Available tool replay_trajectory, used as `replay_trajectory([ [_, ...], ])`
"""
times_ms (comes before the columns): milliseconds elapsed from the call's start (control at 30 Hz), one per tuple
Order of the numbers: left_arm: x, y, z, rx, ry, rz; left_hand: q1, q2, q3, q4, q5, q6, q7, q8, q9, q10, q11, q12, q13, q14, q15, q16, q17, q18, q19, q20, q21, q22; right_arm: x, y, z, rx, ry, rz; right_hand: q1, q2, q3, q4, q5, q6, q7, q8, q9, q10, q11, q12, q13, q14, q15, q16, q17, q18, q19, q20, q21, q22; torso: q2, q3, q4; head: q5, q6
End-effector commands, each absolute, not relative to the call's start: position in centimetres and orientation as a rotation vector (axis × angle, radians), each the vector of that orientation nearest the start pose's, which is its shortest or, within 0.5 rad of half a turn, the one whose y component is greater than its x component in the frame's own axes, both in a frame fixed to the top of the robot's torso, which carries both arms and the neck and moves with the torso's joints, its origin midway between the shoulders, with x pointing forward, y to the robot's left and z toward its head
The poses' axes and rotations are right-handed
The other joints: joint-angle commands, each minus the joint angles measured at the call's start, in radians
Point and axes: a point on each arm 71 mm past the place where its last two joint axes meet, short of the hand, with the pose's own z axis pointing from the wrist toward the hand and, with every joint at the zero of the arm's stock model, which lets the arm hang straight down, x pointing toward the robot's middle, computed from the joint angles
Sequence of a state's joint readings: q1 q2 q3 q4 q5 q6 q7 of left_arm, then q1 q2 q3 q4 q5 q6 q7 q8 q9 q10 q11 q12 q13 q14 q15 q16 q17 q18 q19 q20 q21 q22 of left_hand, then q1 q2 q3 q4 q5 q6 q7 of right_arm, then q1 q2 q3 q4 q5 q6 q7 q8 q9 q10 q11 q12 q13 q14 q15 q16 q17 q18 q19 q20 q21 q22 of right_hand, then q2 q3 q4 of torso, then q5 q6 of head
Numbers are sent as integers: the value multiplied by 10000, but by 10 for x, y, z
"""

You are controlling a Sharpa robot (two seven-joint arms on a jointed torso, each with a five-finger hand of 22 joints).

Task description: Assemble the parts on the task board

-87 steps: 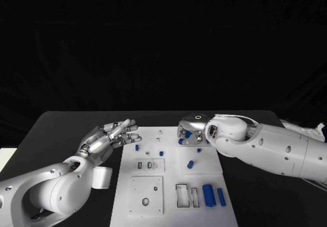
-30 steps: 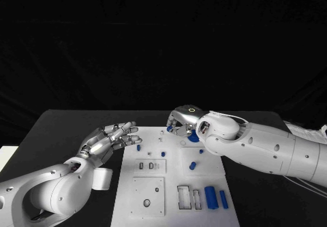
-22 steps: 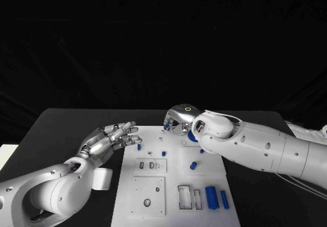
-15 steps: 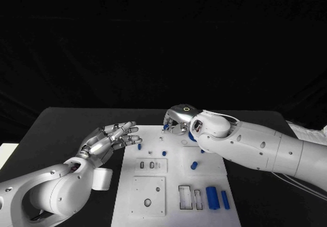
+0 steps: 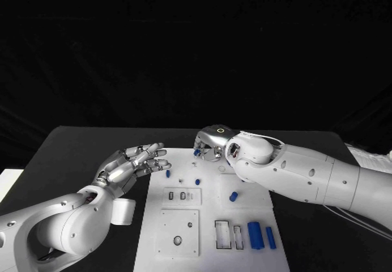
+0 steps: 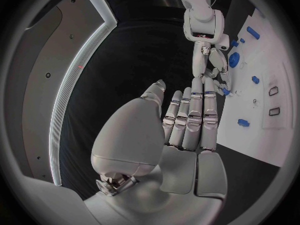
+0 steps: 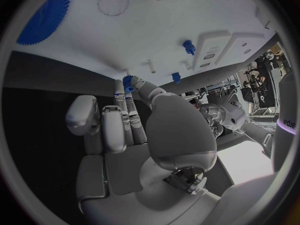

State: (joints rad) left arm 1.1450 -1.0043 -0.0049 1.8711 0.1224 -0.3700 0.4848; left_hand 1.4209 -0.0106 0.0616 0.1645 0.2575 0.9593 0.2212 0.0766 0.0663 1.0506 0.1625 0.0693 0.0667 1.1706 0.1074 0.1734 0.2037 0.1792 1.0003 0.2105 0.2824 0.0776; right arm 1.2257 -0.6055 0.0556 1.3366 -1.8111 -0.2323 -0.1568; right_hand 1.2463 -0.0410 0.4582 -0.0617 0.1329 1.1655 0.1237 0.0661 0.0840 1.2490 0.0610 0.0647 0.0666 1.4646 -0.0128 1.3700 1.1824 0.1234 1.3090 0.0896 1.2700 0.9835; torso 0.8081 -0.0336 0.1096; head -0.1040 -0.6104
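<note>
Board on black table, both hands at its far end.
Right hand pinches a small blue gear at its fingertips, above the board's far edge; left hand hovers beside the board, spread, holding nothing.

A robotics lab: black-draped table, white task board, dark backdrop.

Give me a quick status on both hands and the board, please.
Right hand pinches a small blue gear above the task board's far edge. Left hand open, beside the board. Nothing in the way.
</note>
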Motion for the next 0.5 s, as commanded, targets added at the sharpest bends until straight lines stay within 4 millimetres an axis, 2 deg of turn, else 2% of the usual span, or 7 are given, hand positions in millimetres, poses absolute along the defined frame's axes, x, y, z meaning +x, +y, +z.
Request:
replay_trajectory([
  [33, 416, 191, -156, -12257, 13551, -17530, 96, 7, 7, -66, -52, 19, 50, -54, -5, -17, 43, -33, -1, -8, -11, -48, 9, 47, 12, 36, -69, -9, 525, -125, -153, -4854, 15299, 4647, 4, -92, 21, 34, -13, 92, 9, 38, 180, -49, 36, -37, -11, 436, -39, 33, -17, -115, 3, -34, 35, -15, 12, -5, -13, 1, 5],
  [400, 417, 191, -156, -12249, 13545, -17523, 96, 7, 7, -66, -52, 19, 50, -54, -5, -17, 43, -33, -1, -8, -11, -48, 9, 47, 12, 36, -69, -9, 527, -126, -155, -4861, 15441, 4495, 2, -114, 27, 46, -22, 88, 10, 34, 183, -58, 39, -38, -12, 432, -37, 25, -33, -112, -8, -32, 25, -34, 25, -18, 2, 3, -3],
  [500, 417, 191, -156, -12250, 13551, -17525, 96, 7, 7, -66, -52, 19, 50, -54, -5, -17, 43, -33, -1, -8, -11, -48, 9, 47, 12, 36, -69, -9, 529, -127, -155, -4782, 15353, 4493, -39, -281, 51, 128, -51, -102, 101, -41, 154, -300, 108, -60, -38, 402, 22, -20, -112, -83, -114, -2, -76, -213, 29, -16, -2, -1, 3],
])
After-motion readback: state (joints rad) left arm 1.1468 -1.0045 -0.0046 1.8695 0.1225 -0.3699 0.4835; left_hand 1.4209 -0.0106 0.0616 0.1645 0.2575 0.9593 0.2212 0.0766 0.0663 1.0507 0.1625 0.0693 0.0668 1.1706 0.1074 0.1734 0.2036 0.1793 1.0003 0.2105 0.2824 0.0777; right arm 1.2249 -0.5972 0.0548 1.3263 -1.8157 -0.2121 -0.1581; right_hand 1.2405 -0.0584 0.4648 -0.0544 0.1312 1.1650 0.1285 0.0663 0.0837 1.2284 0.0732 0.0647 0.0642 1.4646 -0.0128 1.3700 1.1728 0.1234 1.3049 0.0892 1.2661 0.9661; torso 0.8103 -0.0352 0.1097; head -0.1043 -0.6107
